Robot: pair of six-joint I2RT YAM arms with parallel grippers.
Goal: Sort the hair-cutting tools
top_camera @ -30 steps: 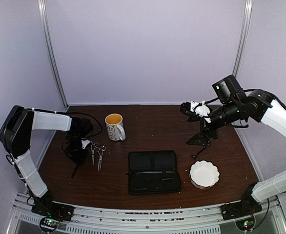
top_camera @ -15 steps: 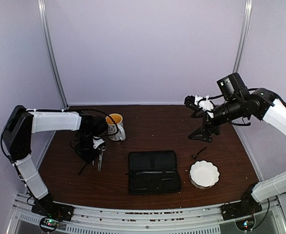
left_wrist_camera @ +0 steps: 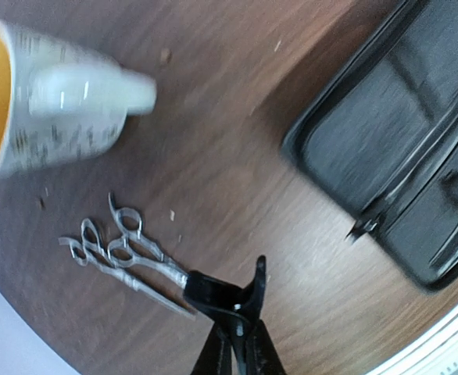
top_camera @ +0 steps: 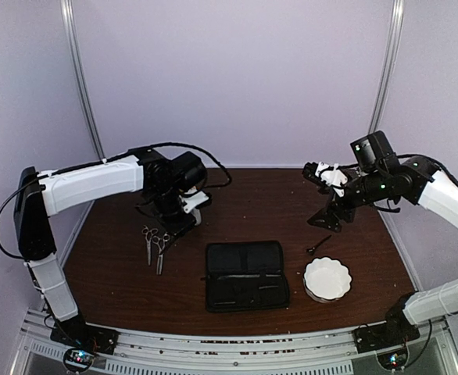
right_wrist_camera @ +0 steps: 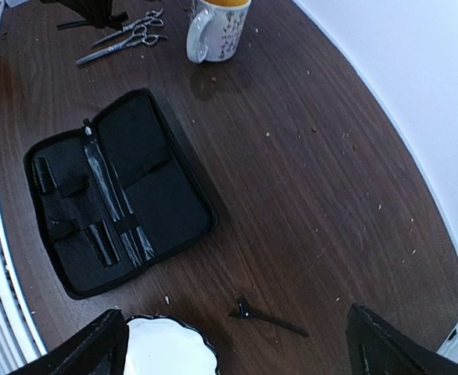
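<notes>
I log nothing sorted: slim silver ring-handled scissors (left_wrist_camera: 135,262), thin black clip (right_wrist_camera: 268,316) loose; left gripper (left_wrist_camera: 237,324) pinches second black clip (left_wrist_camera: 217,291); right gripper (right_wrist_camera: 241,344) gapes.

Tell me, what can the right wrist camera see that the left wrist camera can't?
Only the right wrist view shows the white bowl and a loose black clip lying on the table near it. Only the left wrist view clearly shows the held clip pinched in the left gripper. Both show the mug, the two scissors and the open black case.
</notes>
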